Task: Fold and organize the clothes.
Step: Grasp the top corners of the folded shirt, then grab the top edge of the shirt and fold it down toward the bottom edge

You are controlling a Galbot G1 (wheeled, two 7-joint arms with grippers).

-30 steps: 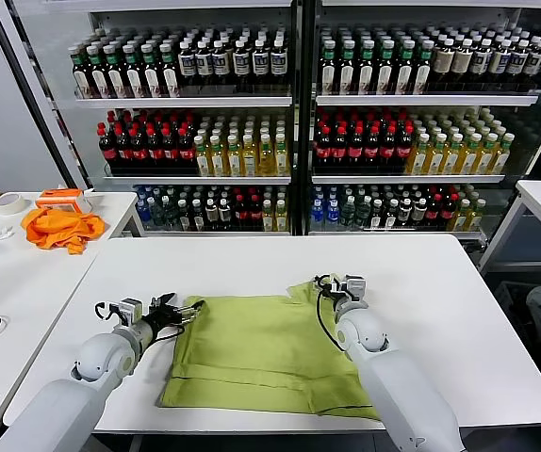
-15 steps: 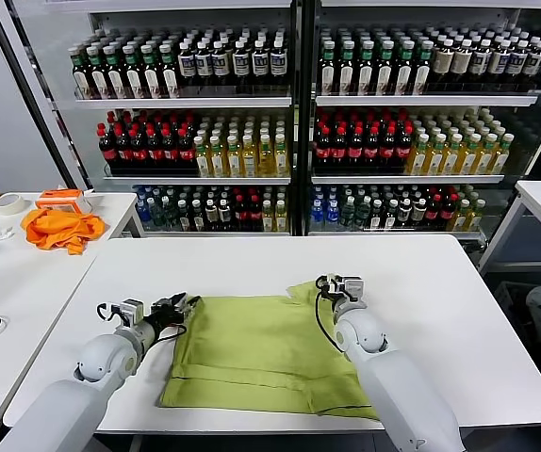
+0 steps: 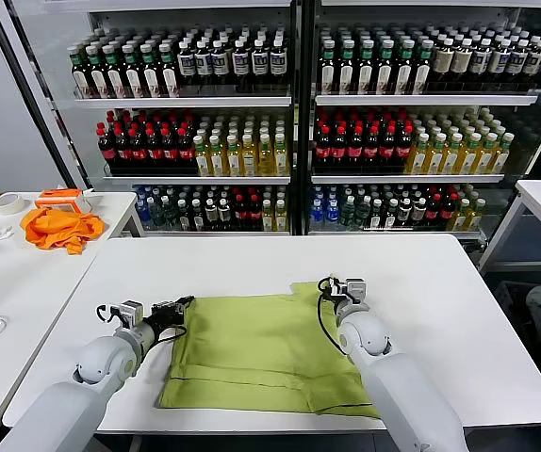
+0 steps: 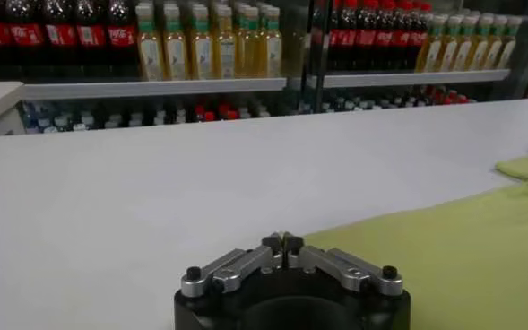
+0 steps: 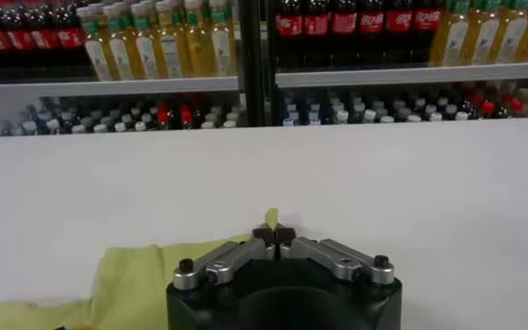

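The left gripper [image 3: 184, 302] was fully closed at the far left corner of the T-shirt [image 3: 261, 348]. The left wrist view showed its fingertips [image 4: 282, 242] pressed together right at the cloth's edge; whether fabric was actually pinched between them could not be confirmed. The right gripper [image 3: 328, 282] was likewise fully closed at the far right corner, where a sleeve tip [image 5: 271, 218] poked up just beside its fingertips [image 5: 274, 235]; a hold on that corner appeared likely but was not plainly shown.

The T-shirt lay spread flat near the front edge of the white table [image 3: 440, 282], plain side up, no print visible. It appeared already partly folded, since the outline was roughly rectangular with a layered hem at the near edge. In my judgement, the task stood at an early to middle stage: both far corners taken, the next fold towards the near edge not yet made, tidying outstanding.

An orange cloth [image 3: 60, 229] lay on the side table [image 3: 110, 212], well apart.
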